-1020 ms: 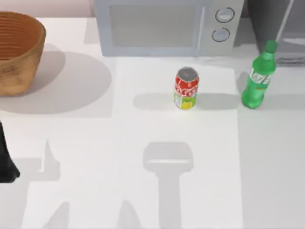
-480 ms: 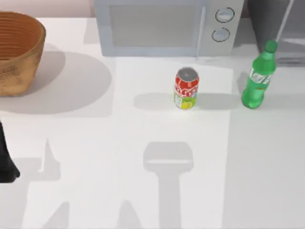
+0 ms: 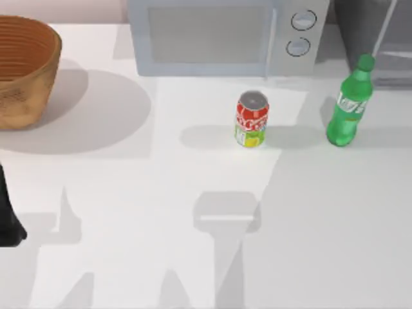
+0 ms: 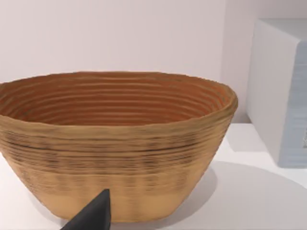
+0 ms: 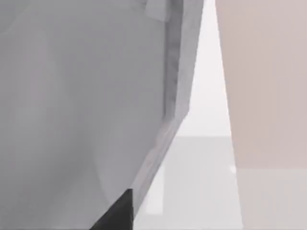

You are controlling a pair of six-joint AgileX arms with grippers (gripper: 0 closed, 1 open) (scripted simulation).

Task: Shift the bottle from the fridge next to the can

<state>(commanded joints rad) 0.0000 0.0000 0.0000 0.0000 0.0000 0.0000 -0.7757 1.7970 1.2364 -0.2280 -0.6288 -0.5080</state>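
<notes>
The green bottle stands upright on the white table, in front of the dark grey fridge at the back right. The red can stands upright near the table's middle, well to the bottle's left, with a clear gap between them. My left arm is parked at the table's left edge. A dark part of my left gripper points at the basket. A dark part of my right gripper sits close to the fridge's glassy framed door.
A light grey microwave with two round knobs stands at the back, behind the can. A woven basket sits at the back left, large in the left wrist view. Arm shadows lie on the near table.
A grey shadow over the table's right part has spread leftward toward the can. Bottle, can and left arm have not moved.
</notes>
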